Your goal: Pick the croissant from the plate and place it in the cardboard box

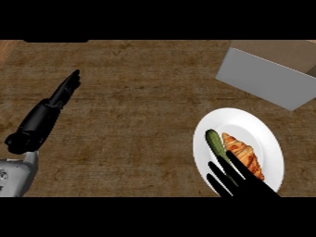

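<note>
Right hand (246,187) hovering, fingers (222,178) spread, over the white plate's (273,139) near end; golden-brown croissant (243,154) lying lengthwise just beyond fingertips.

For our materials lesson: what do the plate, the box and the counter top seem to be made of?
Plate: probably glazed ceramic, plain smooth white.
Cardboard box: flat matte panels, tan inside, grey-looking outer wall.
Counter top: looks like dark wood, brown mottled grain, matte.

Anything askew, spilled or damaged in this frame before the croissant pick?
Nothing stands out. The croissant lies intact on the white plate beside a green item, and the cardboard box sits undamaged at the counter's far right.
</note>
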Robot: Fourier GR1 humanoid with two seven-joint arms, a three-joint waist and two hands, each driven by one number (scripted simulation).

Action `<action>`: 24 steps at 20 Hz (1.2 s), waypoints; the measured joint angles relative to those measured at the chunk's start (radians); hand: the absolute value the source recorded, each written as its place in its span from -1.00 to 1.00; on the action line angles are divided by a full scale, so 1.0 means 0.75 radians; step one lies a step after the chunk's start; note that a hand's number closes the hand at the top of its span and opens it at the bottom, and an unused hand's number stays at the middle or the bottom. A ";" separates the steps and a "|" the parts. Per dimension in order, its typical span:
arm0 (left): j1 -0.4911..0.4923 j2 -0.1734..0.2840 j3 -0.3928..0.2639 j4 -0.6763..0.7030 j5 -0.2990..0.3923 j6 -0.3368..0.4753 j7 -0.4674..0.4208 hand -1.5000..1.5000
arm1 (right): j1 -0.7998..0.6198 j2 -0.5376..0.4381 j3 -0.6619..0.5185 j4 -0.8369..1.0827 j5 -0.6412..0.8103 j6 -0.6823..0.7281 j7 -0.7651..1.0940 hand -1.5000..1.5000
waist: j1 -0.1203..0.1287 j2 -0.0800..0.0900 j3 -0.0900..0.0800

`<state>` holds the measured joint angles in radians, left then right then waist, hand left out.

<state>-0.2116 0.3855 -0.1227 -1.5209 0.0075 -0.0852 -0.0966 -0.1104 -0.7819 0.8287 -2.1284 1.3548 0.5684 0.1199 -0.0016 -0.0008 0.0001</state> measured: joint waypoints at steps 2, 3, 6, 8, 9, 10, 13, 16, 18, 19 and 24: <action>-0.003 -0.018 0.002 -0.009 -0.021 0.001 0.014 0.00 | 0.008 0.040 0.009 0.029 0.046 -0.011 -0.002 -1.00 | 0.000 0.000 0.000; -0.035 -0.019 0.014 0.009 -0.023 -0.007 0.026 0.00 | 0.003 0.041 -0.003 0.044 0.054 -0.024 -0.021 -1.00 | 0.000 0.000 0.000; -0.020 -0.038 0.023 0.004 -0.039 -0.023 0.020 0.00 | -0.010 0.088 -0.016 0.123 0.103 -0.048 -0.056 -1.00 | 0.002 0.001 0.000; -0.009 -0.055 0.022 -0.022 -0.050 -0.026 0.038 0.00 | -0.022 0.117 -0.032 0.170 0.137 -0.057 -0.071 -1.00 | 0.003 0.000 0.000; -0.011 -0.057 0.029 -0.021 -0.049 -0.037 0.039 0.00 | -0.031 0.132 -0.045 0.204 0.150 -0.066 -0.083 -1.00 | 0.004 0.001 0.000; -0.009 -0.052 0.043 -0.017 -0.051 -0.048 0.030 0.00 | -0.037 0.144 -0.052 0.225 0.166 -0.070 -0.093 -1.00 | 0.004 0.001 0.000; -0.008 -0.061 0.064 0.003 -0.067 -0.066 0.012 0.00 | -0.011 0.159 -0.069 0.276 0.222 -0.130 -0.111 -1.00 | 0.002 0.001 0.000; -0.007 -0.065 0.085 -0.021 -0.068 -0.088 0.034 0.00 | -0.013 0.185 -0.109 0.351 0.245 -0.173 -0.156 -1.00 | 0.003 0.001 0.000; -0.007 -0.077 0.090 -0.029 -0.078 -0.097 0.048 0.00 | 0.012 0.186 -0.129 0.365 0.256 -0.190 -0.188 -1.00 | 0.002 0.001 0.000; -0.003 -0.083 0.096 -0.038 -0.081 -0.100 0.050 0.00 | 0.013 0.198 -0.139 0.378 0.263 -0.192 -0.204 -1.00 | 0.002 0.001 0.000; 0.004 -0.108 0.118 -0.056 -0.103 -0.116 0.062 0.00 | 0.039 0.247 -0.162 0.429 0.316 -0.202 -0.254 -1.00 | 0.002 0.000 0.000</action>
<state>-0.2082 0.3043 -0.0340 -1.5629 -0.0697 -0.1725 -0.0499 -0.0815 -0.5965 0.7071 -1.8068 1.5916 0.4169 -0.0705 -0.0005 -0.0005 0.0000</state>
